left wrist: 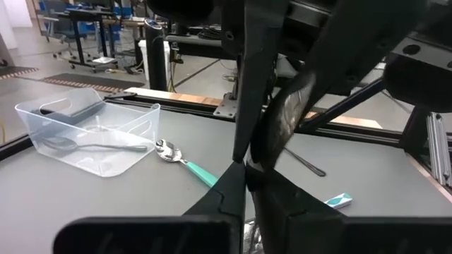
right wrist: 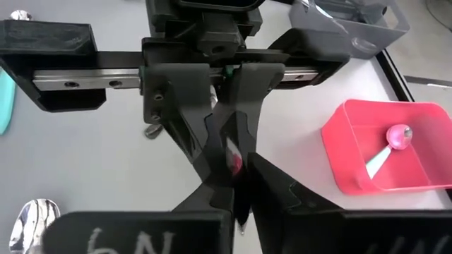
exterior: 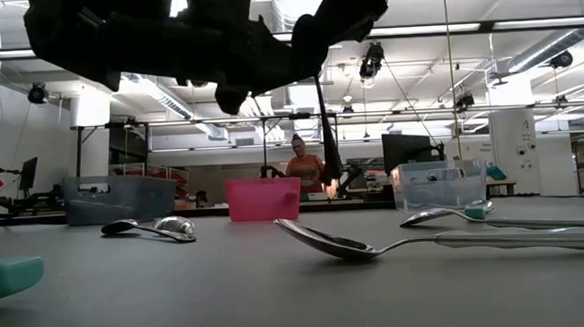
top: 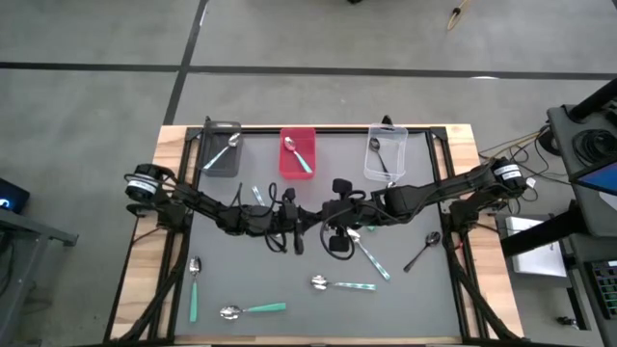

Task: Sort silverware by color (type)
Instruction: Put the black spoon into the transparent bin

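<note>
A black spoon hangs upright over the middle of the table, well above it. My left gripper and my right gripper meet there, tip to tip, and both are shut on this spoon. Other silverware lies flat on the table. Two teal-handled spoons lie near the front left and two pale patterned ones near the front middle. Another black spoon lies on the right. My left gripper pinches the black spoon's thin shaft between its two fingers, coming level from the table's left, across the spoon. The spoon stands upright, clear of the table. My right gripper pinches the same spoon between its two fingers, slanting down from the table's right. Its fingertips lie right against the left gripper's fingers. The spoon's lower end hangs free below both.
Three bins stand along the far edge. The grey one holds a spoon. A red one holds a teal-handled spoon, and a clear one holds a black spoon. A person shows in the room behind the table.
</note>
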You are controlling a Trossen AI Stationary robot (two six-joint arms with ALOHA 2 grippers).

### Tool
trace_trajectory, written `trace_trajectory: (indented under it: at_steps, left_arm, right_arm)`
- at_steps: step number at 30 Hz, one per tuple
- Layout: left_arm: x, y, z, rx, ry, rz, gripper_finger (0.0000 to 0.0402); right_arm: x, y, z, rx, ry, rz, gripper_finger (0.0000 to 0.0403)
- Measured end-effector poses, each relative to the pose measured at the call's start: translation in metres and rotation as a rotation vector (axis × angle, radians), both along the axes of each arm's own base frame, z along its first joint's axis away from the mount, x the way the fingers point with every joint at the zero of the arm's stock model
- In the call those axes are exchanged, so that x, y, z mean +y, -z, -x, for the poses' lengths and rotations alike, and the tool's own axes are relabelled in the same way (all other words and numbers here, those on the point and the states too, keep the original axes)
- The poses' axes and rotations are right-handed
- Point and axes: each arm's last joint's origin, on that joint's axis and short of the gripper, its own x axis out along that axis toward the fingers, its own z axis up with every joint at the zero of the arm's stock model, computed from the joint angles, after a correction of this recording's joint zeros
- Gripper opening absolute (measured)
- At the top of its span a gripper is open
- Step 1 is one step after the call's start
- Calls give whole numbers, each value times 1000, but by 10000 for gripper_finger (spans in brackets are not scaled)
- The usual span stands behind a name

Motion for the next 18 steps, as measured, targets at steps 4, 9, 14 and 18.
trace_trajectory:
  at_steps: [4,9,14,18]
  left_arm:
    - [0,0,0,-1,-5,5,0]
    - [0,-1,0,-15,-7,22,0]
    - [1,-2,0,-32,-35,47,0]
    - [2,-4,1,-44,-87,64,0]
  right_arm:
    - [-1,0,0,-7,29,-26,67]
    - [-1,-3,1,-16,41,-24,122]
    - [-1,-17,0,-62,41,-33,157]
    - [-3,-34,4,-95,52,-18,167]
